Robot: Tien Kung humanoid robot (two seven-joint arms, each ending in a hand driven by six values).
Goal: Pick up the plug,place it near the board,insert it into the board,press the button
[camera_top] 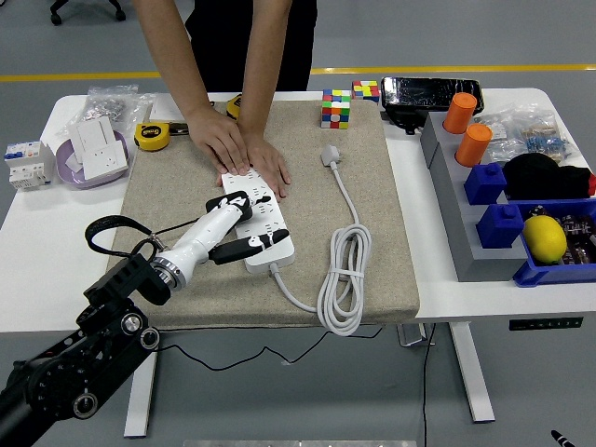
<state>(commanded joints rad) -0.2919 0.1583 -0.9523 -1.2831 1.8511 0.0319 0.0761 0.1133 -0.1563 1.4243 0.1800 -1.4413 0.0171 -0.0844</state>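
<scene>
Grey floor with a yellow line runs behind the white bench, and a tan mat covers its middle. In the head view, my only view, the white board lies on the mat's left half, its far end pinned under a person's hands reaching in from the bench's far edge.

The black plug is where the task wants it, on the board's sockets by my left hand; the board's own white plug lies loose on the mat toward the far edge, right of the board and well apart from it. Its cable trails down to a coil near the mat's near edge and loops back into the board's near end.

My left hand reaches in from the near left corner and rests over the board's near half, holding nothing. My fingers are narrow and partly extended, the lowest one stretched across the board's near end, where I judge the button to be; I cannot tell whether it touches. My right hand is out of sight.

So this looks like the press step, with the black plug already on the sockets. To press well, I should bring one fingertip straight down on the button, keep the others lifted clear of the sockets, and push gently so the board does not skid under the person's grip.
</scene>
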